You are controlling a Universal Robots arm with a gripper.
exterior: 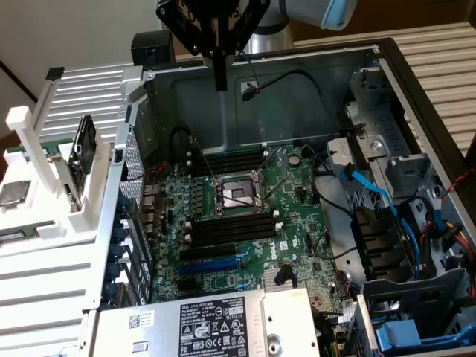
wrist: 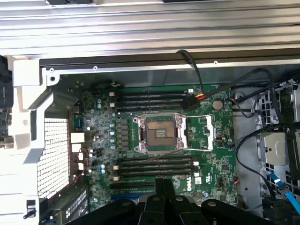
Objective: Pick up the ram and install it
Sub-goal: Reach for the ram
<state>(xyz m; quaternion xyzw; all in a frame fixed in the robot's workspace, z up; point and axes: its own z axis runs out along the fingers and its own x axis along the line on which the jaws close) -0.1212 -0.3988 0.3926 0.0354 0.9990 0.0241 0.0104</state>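
Leaning in a white holder is the thin, dark ram — gripper closed, well apart.

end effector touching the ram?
Apart. Exterior view: the shut end effector hangs over the open case, while the ram sits in the white rack at that view's left, a wide gap between them.

gripper: free air above case | clear: memory slots | obstacles: black cable by upper slots, blue cables
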